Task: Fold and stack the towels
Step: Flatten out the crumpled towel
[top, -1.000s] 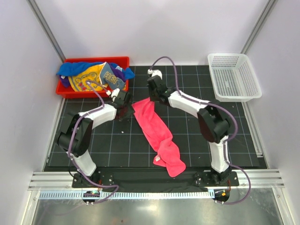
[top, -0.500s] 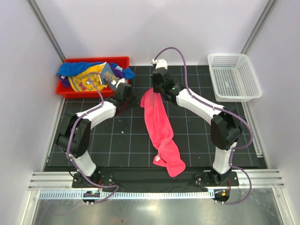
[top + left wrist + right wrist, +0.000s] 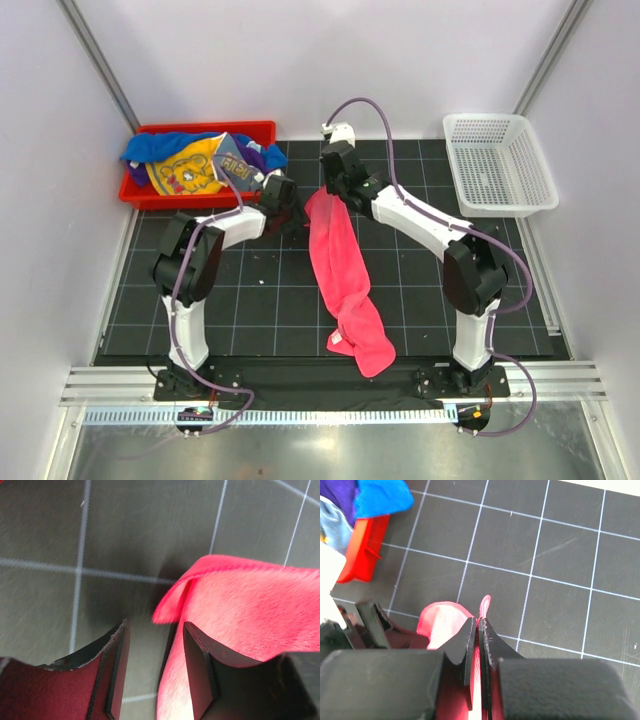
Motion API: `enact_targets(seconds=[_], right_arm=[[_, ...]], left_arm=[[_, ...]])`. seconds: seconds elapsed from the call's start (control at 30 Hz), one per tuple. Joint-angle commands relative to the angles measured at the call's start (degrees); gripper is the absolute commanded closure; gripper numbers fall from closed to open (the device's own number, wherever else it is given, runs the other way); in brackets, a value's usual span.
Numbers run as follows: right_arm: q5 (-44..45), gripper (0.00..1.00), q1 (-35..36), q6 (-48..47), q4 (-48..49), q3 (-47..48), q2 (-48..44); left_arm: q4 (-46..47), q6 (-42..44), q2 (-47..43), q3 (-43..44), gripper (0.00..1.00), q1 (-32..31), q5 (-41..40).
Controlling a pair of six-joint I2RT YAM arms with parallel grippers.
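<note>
While right hand (image 3: 479, 625) pinches it, pink towel (image 3: 340, 270) long, rumpled, seemingly doubled.

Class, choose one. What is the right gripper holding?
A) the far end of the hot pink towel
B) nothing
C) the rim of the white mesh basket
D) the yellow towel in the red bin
A: the right gripper is pinched shut on the far end of the hot pink towel.

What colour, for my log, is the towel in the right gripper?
It is a hot pink cloth towel, clearest in the top external view.
</note>
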Motion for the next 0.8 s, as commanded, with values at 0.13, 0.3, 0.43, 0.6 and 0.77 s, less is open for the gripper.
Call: enact_targets(seconds=[0.13, 0.3, 0.43, 0.6, 0.77], right_arm=[[-0.30, 0.97, -2.23, -0.28, 1.58, 0.96, 0.32], [-1.53, 0.97, -3.54, 0.51, 2.37, -0.35, -0.20], [-3.02, 0.97, -5.04, 1.65, 2.81, -1.41, -0.90], [-4.17, 0.97, -6.36, 2.97, 3.34, -2.55, -1.26], [-4.96, 0.97, -6.97, 3.41, 3.34, -2.99, -1.08]], left_arm=[[1.53, -1.66, 4.30, 6.10, 0.50, 0.16, -1.27], [-0.49, -3.15, 5.79, 7.50, 0.56, 0.07, -3.46], [-1.46, -3.07, 5.88, 7.42, 0.57, -0.63, -5.31], [-1.99, -3.50, 6.49, 7.59, 0.62, -0.81, -5.49], [-2.60, -3.68, 7.02, 8.91, 0.66, -0.98, -5.67]])
